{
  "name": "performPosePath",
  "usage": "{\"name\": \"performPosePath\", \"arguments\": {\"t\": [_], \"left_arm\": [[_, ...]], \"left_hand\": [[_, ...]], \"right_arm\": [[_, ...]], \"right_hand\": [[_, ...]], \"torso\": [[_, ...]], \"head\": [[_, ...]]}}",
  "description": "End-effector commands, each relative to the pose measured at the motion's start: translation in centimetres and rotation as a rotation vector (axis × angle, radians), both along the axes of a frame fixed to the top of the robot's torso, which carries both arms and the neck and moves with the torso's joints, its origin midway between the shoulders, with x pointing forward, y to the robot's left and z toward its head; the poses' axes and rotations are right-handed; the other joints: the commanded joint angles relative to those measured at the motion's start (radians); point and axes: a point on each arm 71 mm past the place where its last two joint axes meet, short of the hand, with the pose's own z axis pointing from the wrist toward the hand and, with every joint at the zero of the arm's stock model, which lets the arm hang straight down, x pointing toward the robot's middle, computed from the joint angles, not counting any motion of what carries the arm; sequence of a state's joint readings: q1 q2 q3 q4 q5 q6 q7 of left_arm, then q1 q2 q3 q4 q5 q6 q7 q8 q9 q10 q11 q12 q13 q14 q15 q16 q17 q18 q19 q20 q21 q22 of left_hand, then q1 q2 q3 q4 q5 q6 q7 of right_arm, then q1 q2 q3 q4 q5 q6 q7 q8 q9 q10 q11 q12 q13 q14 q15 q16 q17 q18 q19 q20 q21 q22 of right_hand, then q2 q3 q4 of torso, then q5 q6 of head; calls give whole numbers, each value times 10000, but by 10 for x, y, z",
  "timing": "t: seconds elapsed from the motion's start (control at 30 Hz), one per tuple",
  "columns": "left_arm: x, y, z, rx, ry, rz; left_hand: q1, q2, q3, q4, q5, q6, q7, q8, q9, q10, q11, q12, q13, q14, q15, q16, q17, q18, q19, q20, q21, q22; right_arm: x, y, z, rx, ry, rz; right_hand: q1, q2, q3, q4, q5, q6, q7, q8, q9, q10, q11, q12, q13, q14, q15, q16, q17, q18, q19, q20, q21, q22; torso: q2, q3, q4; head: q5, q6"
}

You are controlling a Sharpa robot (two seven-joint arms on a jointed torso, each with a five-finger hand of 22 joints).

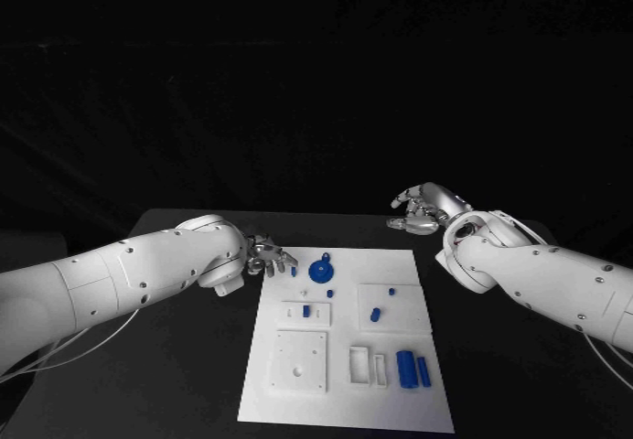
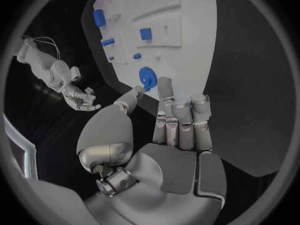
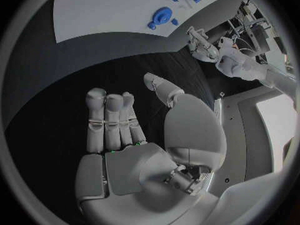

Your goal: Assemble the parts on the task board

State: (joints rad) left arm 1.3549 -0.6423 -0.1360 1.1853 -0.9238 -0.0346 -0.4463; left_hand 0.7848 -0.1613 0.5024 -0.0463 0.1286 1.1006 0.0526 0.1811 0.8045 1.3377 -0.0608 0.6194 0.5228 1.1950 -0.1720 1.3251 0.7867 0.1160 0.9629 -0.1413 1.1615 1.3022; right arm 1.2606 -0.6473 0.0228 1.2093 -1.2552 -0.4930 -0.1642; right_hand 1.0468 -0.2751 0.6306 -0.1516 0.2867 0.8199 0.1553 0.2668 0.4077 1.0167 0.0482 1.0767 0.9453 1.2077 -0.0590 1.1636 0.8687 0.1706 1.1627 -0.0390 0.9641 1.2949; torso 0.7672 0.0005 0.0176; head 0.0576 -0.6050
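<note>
The task board point(image 1: 396, 402) lies mid-desk, its blue parts point(image 1: 413, 369) loose or seated, a round blue part point(image 1: 321, 271) at its far edge. The left hand point(image 1: 268, 259) hovers just left of that part, fingers apart and empty, likely readying a grasp; the right hand point(image 1: 424, 209) waits far right, off the board, fingers loosely spread, holding nothing.

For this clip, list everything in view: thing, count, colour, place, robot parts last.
Black table: one, under everything.
White task board plate: one, mid-table.
Round blue disc part: one, at the board's far edge, near the left hand.
Blue cylinder parts: two, side by side at the board's near right.
Small blue pieces: several, scattered mid-board; exact count unclear.
Left hand: silver, empty, at the board's far left corner.
Right hand: silver, empty, beyond the board's far right corner.
</note>
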Motion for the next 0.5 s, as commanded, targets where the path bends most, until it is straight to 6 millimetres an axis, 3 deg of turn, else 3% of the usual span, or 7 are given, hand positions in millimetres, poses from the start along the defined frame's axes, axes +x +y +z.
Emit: {"name": "performPosePath", "arguments": {"t": [0.03,0.5], "left_arm": [[6,1,2,98,181,-124],[27,0,-1,447,542,-82]], "left_hand": [[-80,5,-7,77,-22,-87,37,-41,-17,-7,62,-62,-11,-3,93,-59,-18,-41,-49,-1140,-69,-10],[-131,-18,-6,298,-79,-354,134,-186,-157,-163,152,-85,-3,-85,179,-44,-17,-26,-130,-1080,-86,25]], "right_arm": [[0,2,0,-29,20,113],[0,5,0,-17,16,171]], "right_hand": [[6,-6,-32,-6,62,-13,78,-5,4,-29,4,59,-11,20,-30,20,-16,912,57,-13,-39,16],[10,-6,-34,-6,70,-19,80,-6,4,-28,6,69,-22,23,-28,24,-20,912,62,-14,-41,20]], "torso": [[6,-7,8],[13,-5,-26]], "head": [[3,-5],[19,-3]]}}
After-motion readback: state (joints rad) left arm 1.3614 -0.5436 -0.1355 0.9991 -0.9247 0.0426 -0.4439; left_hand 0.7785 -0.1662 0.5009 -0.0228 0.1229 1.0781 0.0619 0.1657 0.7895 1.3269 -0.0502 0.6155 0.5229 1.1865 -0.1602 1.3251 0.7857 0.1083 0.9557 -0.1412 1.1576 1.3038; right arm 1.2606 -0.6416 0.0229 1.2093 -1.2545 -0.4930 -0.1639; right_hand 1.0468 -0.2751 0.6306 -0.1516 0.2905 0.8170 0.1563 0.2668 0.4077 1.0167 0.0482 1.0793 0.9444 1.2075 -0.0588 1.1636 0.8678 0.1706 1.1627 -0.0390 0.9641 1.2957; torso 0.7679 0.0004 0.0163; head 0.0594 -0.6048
